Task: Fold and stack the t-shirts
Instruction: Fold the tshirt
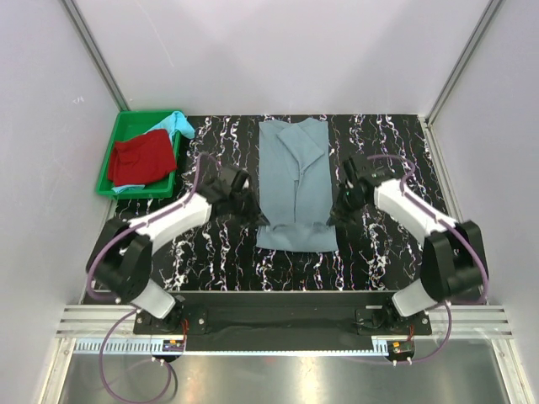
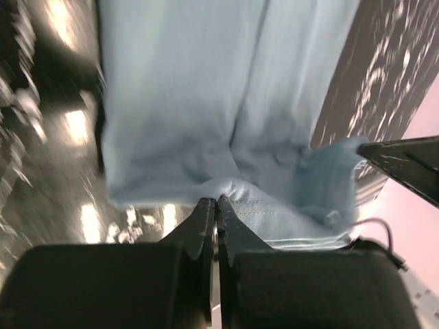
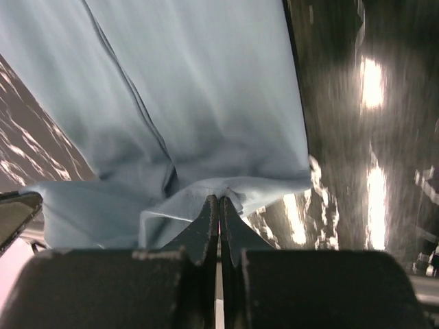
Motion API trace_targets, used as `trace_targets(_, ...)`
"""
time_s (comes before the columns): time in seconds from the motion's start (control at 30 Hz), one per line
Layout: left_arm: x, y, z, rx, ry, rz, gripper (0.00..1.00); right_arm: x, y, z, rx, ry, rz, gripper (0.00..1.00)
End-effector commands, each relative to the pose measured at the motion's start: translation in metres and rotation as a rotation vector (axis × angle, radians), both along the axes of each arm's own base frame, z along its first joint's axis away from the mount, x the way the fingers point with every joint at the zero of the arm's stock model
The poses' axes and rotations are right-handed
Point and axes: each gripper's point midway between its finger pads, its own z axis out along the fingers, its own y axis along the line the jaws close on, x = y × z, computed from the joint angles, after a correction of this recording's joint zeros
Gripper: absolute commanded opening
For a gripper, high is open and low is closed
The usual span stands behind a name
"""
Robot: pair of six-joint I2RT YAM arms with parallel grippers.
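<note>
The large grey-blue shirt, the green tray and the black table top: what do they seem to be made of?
Large grey-blue short-sleeved shirt: soft matte cloth, probably cotton; it creases and has a stitched hem.
Green tray: rigid plastic, it seems; even colour, moulded rim.
Black white-veined table top: marble-look, slightly glossy; lamps reflect in it.

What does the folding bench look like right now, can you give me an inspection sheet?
Surface: black marbled table.
Job's things: grey-blue shirt flat mid-table, sides folded in; red shirt and turquoise shirt bunched in green tray.
Clutter: nothing seen.
Grippers: left gripper and right gripper shut on the grey-blue shirt's near hem.
Cables: purple cables looped along both arms.
Surroundings: white walls, metal frame.
</note>
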Motion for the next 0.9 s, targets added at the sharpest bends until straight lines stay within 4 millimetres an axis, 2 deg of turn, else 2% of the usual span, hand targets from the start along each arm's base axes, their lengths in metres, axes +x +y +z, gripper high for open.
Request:
trace_targets(0.0, 0.031, 0.001, 0.008, -0.035, -0.025, -0.049, 0.00, 0.042, -0.009, 0.010, -0.035, -0.071, 0.027, 0.00)
trace_targets(0.07, 0.055, 0.005, 0.016, -0.046, -0.057, -0.036, 0.00, 0.063, -0.009, 0.010, -0.048, -0.087, 0.040, 0.00)
trace_targets(0.1, 0.062, 0.008, 0.007, -0.038, -0.034, -0.029, 0.00, 0.079, -0.014, 0.017, -0.050, -0.118, 0.037, 0.00)
trace_targets(0.17, 0.081, 0.010, 0.014, -0.071, -0.040, -0.014, 0.00, 0.092, -0.015, 0.007, -0.039, -0.089, 0.035, 0.00)
trace_targets(0.2, 0.088, 0.011, 0.009, -0.070, -0.027, -0.010, 0.00, 0.105, -0.016, 0.014, -0.030, -0.113, 0.037, 0.00)
trace_targets(0.27, 0.105, 0.013, 0.014, -0.083, -0.047, -0.003, 0.00, 0.117, -0.016, 0.003, -0.037, -0.089, 0.050, 0.00)
trace_targets(0.3, 0.110, 0.014, 0.008, -0.082, -0.033, 0.002, 0.00, 0.122, -0.018, 0.002, -0.041, -0.092, 0.055, 0.00)
trace_targets(0.37, 0.124, 0.014, 0.014, -0.103, -0.045, 0.004, 0.00, 0.137, -0.019, 0.001, -0.036, -0.098, 0.048, 0.00)
trace_targets(0.4, 0.129, 0.015, 0.011, -0.101, -0.038, 0.009, 0.00, 0.146, -0.020, 0.005, -0.031, -0.111, 0.042, 0.00)
trace_targets(0.43, 0.136, 0.015, 0.014, -0.108, -0.048, 0.014, 0.00, 0.149, -0.021, -0.001, -0.028, -0.095, 0.038, 0.00)
trace_targets(0.57, 0.152, 0.016, 0.013, -0.115, -0.053, 0.021, 0.00, 0.162, -0.019, 0.001, -0.016, -0.105, 0.036, 0.00)
trace_targets(0.87, 0.169, 0.015, 0.002, -0.128, -0.039, 0.020, 0.00, 0.183, -0.029, 0.000, -0.013, -0.108, 0.017, 0.00)
